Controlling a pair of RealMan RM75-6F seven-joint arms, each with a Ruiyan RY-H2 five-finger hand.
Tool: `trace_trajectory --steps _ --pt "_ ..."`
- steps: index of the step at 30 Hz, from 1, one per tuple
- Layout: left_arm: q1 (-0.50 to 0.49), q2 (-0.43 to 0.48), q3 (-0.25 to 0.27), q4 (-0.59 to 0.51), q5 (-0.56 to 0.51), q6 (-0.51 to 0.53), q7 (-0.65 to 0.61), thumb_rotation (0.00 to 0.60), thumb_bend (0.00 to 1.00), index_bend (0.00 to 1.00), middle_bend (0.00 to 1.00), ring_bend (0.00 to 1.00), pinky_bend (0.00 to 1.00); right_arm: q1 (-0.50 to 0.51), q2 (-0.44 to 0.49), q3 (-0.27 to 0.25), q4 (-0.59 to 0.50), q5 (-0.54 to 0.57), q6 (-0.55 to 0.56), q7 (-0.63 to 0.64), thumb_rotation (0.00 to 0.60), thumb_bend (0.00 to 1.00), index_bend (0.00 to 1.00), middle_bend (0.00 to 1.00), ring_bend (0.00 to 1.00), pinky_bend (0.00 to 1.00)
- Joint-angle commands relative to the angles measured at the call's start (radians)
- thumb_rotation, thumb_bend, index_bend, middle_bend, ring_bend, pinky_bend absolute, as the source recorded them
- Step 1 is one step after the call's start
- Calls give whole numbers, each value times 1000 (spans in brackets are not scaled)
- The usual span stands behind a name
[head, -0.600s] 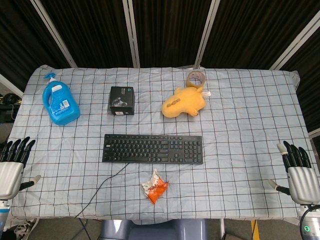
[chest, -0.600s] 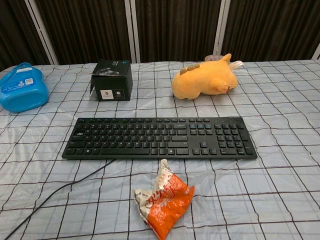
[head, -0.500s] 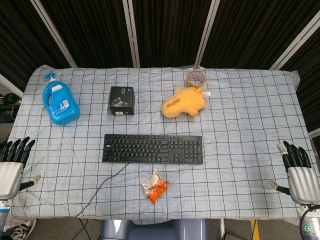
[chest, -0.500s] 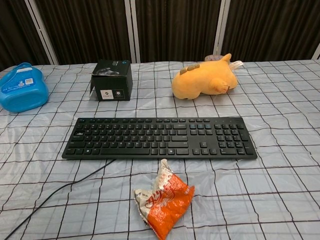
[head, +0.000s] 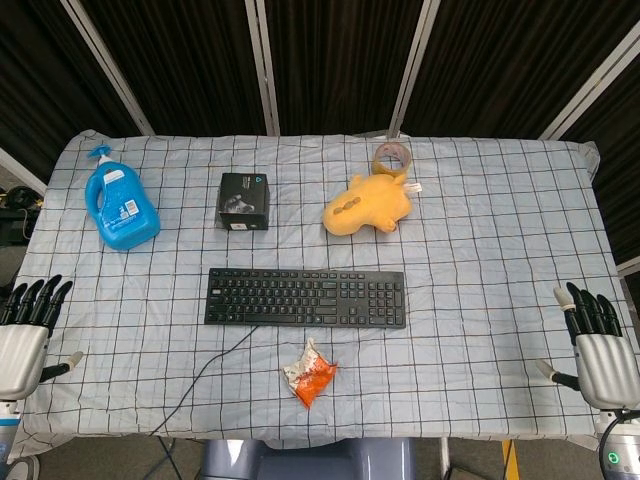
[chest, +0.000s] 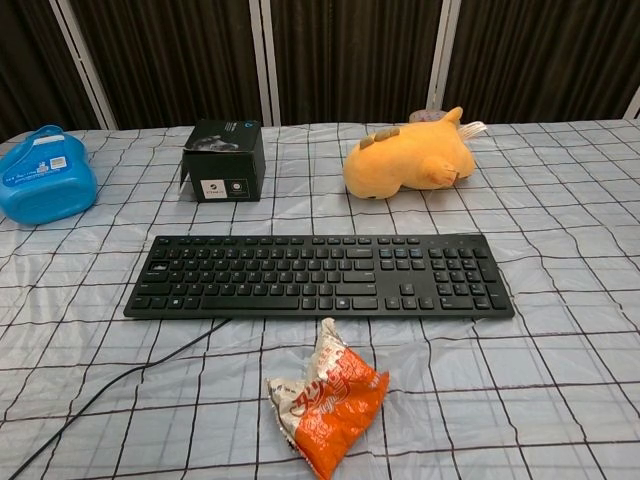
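Grey checked cloth covers the desk (head: 500, 250), and nothing on it has been handled yet as far as you can judge: your left hand (head: 22, 340) and right hand (head: 598, 350) both sit off the near corners, fingers straight and apart, holding nothing and touching nothing. Everything is left to do.

To the right of your left hand is the keyboard cable (head: 205, 375), running off the near edge from the black keyboard (head: 305, 298) at the middle of the desk. The orange snack packet (head: 310, 373) lies just in front of the keyboard, apart from it. Your right hand has only bare cloth close by.

Further back stand the blue detergent bottle (head: 120, 207), the small black box (head: 244, 201) and the yellow plush toy (head: 368, 205), with a roll of brown tape (head: 393, 158) touching the toy's far side.

The chest view shows neither hand, cuts the bottle off at its left edge and hides nearly all of the tape behind the toy. The print on the box and packet is too small to read.
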Motion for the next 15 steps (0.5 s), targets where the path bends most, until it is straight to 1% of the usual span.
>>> trace_trajectory --steps 1,5,10,15 --pt "-1 0 1 -2 -2 -4 1 600 31 0 0 0 0 2 -1 2 0 5 -4 0 600 54 31 0 0 0" --pt "-4 3 2 -7 -7 -14 0 600 33 0 0 0 0 4 -4 2 -1 8 -10 -1 600 54 31 0 0 0" --pt "-18 18 4 -28 -15 -47 14 600 81 0 0 0 0 1 0 3 -2 16 -10 3 600 54 32 0 0 0" --pt "-62 39 -2 -101 -11 -111 50 600 133 0 4 0 0 -1 3 1 -9 13 -8 3 600 54 33 0 0 0"
